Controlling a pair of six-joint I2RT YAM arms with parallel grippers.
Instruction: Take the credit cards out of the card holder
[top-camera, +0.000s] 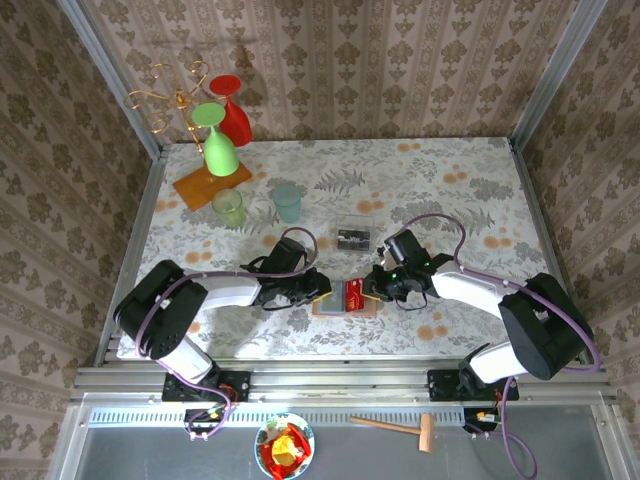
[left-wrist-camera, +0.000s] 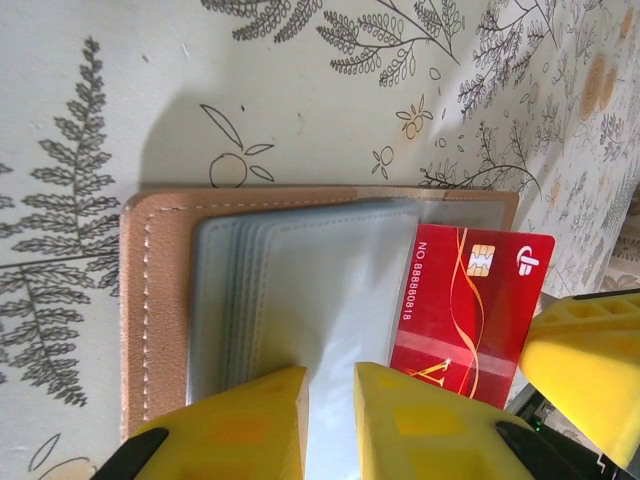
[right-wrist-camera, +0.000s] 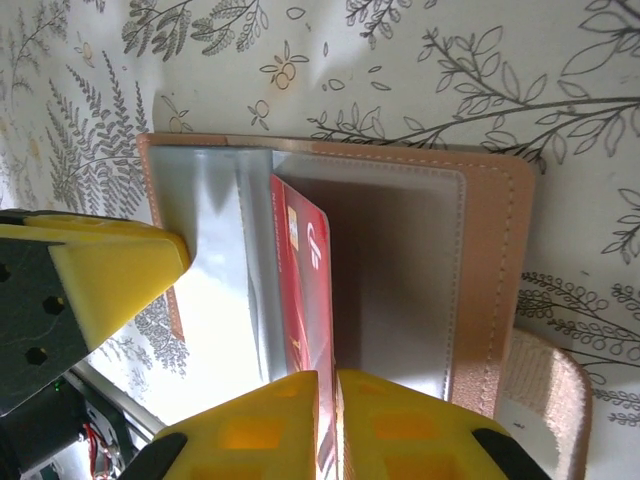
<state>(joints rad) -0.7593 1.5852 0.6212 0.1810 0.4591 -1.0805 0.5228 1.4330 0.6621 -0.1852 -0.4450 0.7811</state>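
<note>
— Pulling the red card (right-wrist-camera: 305, 270) out looks like the step in hand; where does it sit?

— Across the open card holder (right-wrist-camera: 495, 280), which lies flat on the table (top-camera: 450, 180) between the two arms. The card is tipped up on one long edge beside the clear sleeves, and its long axis runs front to back.

— So the right arm is nearer?

— Yes. The right fingers are still slightly apart at the card's outer long side, with its thin edge between them. From the left wrist, one long side of the card pokes just past the holder's rim.

— And the left fingers (left-wrist-camera: 285, 400)?

— Set close, with only a narrow gap and a clear sleeve rising into it. They seem to pinch that sleeve and pin the holder from the opposite side; how firmly, I cannot tell.

— What does the move turn on?

— I'd say the card must slide sideways, away from the sleeves and toward the right arm, while the left side keeps the holder flat. If the holder lifts with it, the card may not come free.
</note>
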